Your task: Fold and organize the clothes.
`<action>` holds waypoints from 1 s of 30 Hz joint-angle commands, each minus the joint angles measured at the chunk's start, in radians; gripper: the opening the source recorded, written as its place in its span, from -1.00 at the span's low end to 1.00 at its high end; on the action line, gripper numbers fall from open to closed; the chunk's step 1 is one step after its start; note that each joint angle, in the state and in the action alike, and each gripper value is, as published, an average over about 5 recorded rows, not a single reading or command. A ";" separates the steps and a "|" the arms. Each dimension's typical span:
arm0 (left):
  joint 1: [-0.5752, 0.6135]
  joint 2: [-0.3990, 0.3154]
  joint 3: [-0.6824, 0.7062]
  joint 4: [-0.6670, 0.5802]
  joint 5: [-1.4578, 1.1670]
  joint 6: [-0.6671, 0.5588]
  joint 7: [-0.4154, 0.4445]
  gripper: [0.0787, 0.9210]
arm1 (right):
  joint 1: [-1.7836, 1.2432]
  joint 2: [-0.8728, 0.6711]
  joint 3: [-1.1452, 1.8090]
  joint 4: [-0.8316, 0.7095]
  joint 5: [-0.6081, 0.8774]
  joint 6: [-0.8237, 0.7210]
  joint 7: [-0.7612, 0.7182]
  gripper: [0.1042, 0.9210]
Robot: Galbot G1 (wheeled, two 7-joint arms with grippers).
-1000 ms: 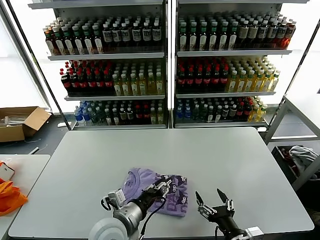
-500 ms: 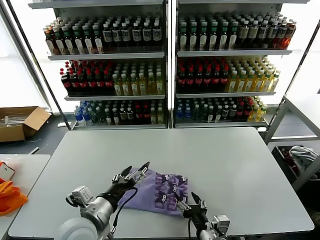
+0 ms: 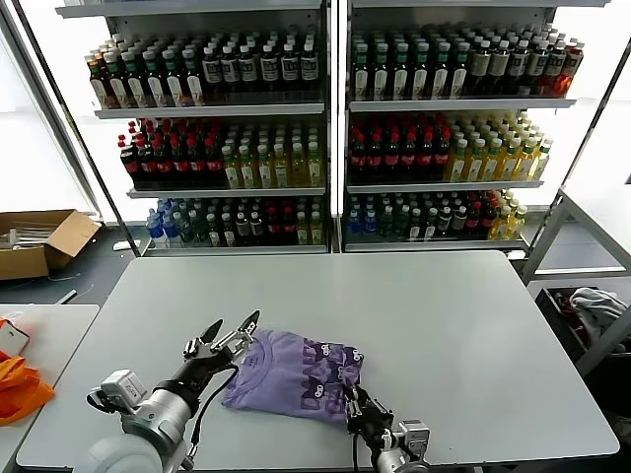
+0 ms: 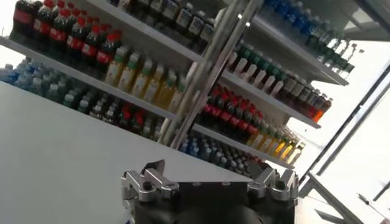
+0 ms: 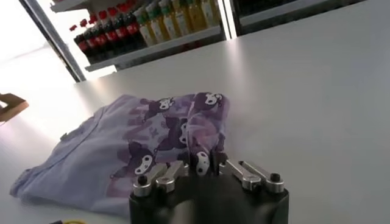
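Observation:
The lavender T-shirt (image 3: 294,375) with dark purple and white print lies folded on the grey table (image 3: 444,315), near its front edge. My left gripper (image 3: 233,329) is open and empty, well above the table at the shirt's left end by the collar. The left wrist view shows its fingers (image 4: 148,181) spread with only table and shelves beyond. My right gripper (image 3: 352,407) is at the shirt's near right corner. In the right wrist view it (image 5: 205,162) is closing on a fold of the shirt (image 5: 137,146).
Shelves of bottles (image 3: 325,128) stand behind the table. A side table at the left holds orange fabric (image 3: 18,386). A cardboard box (image 3: 39,241) sits on the floor at the left. A grey-white cloth bundle (image 3: 595,304) lies at the right.
My left gripper let go of the shirt, opened and moved left to its collar end. My right gripper moved left from bare table to the shirt and began closing on its corner.

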 commanded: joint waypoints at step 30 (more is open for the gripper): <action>0.119 0.029 -0.048 -0.120 0.025 0.005 0.022 0.77 | 0.166 -0.067 0.078 0.014 -0.204 0.156 -0.171 0.11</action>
